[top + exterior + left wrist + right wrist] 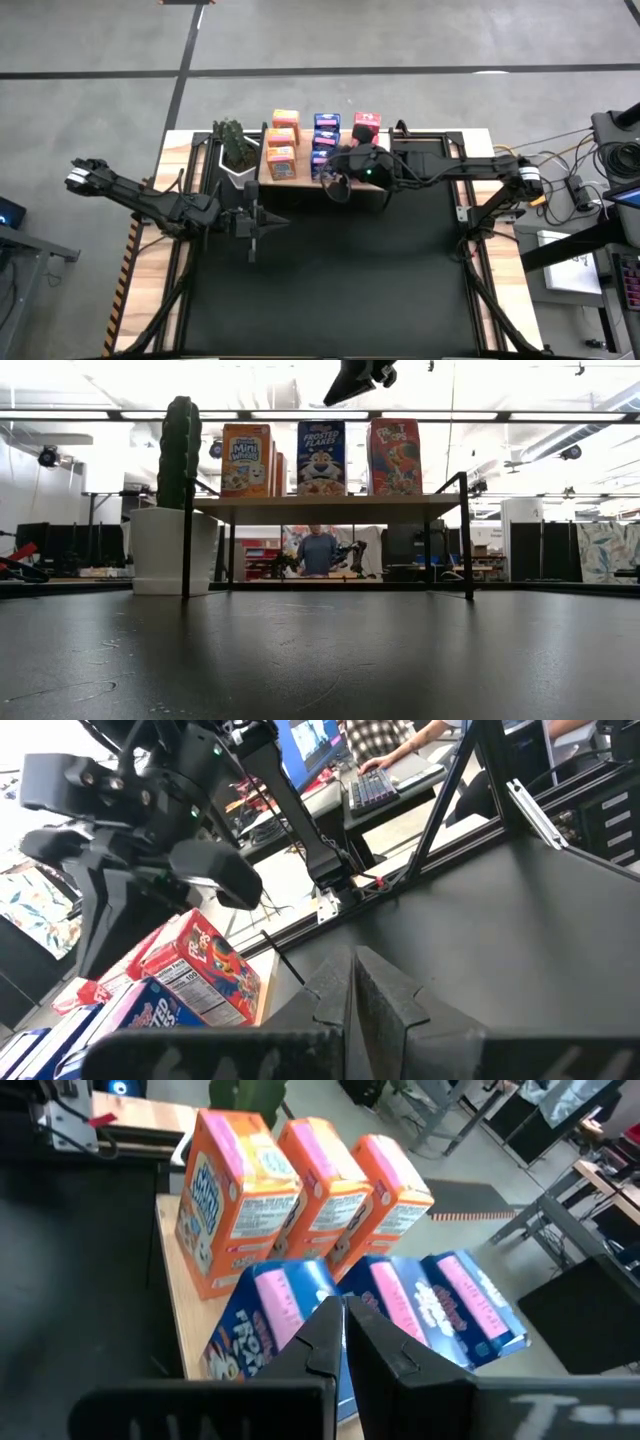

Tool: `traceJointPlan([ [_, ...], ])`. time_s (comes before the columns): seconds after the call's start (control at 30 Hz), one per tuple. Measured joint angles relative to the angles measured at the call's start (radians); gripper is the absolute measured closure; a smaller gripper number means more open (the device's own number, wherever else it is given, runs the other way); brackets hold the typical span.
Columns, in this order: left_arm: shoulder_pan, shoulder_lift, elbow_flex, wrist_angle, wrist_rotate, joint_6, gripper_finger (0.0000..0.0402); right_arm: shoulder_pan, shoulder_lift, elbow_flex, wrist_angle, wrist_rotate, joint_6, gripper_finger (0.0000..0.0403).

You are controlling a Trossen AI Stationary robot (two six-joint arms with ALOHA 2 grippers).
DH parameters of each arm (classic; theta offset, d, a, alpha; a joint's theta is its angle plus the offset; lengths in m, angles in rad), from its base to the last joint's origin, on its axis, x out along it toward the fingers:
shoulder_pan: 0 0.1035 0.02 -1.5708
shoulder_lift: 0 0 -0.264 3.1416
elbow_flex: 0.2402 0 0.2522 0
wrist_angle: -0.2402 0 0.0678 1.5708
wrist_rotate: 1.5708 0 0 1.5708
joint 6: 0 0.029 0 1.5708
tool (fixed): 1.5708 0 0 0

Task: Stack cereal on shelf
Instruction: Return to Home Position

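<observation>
**Tech:** Black matting covers the worktop (pixel 330 290). What's on it?

**Me:** I see the wooden shelf (pixel 330 508) at the top middle of the overhead frame, with the cereal standing on it. The orange boxes (pixel 283 140) are on the left, the blue boxes (pixel 326 138) in the middle and the red boxes (pixel 366 122) on the right.

**Tech:** And the hands?

**Me:** My right hand (pixel 338 188) hangs over the front end of the blue row, fingers together and holding nothing. My left hand (pixel 272 220) sits at centre left of the overhead frame, over bare matting. It is also pinched together and empty.

**Tech:** What could go wrong?

**Me:** I think pulling the right arm home too low is the main risk. A finger or the wrist could clip the front blue box and tip it off the shelf edge, or push it into its neighbours. Swinging sideways before lifting could knock the red boxes, because the arm lies right across them. It also hides part of that row, so I can't count the red boxes.

**Tech:** Anything else in the way?

**Me:** A potted cactus (pixel 180 450) stands just left of the shelf, touching nothing. The shelf's black posts (pixel 465 535) stand at its corners. A person (pixel 318 550) is far behind in the room, well clear of the arms.
</observation>
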Motion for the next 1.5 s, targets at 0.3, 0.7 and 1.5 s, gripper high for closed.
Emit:
traceJointPlan([
  [0.3,0.000,0.000,0.000,0.000,0.000,0.000,0.0402,-0.034,-0.058,0.013,-0.074,0.000,0.012,0.0394],
  [0.7,0.000,0.000,0.000,0.000,0.000,0.000,0.0402,-0.154,-0.135,0.003,-0.234,-0.008,0.135,0.0394],
  [1.5,0.000,-0.282,-0.137,-0.073,0.003,-0.030,0.0402,-0.101,-0.571,-0.659,0.435,-0.442,0.051,0.0394],
])
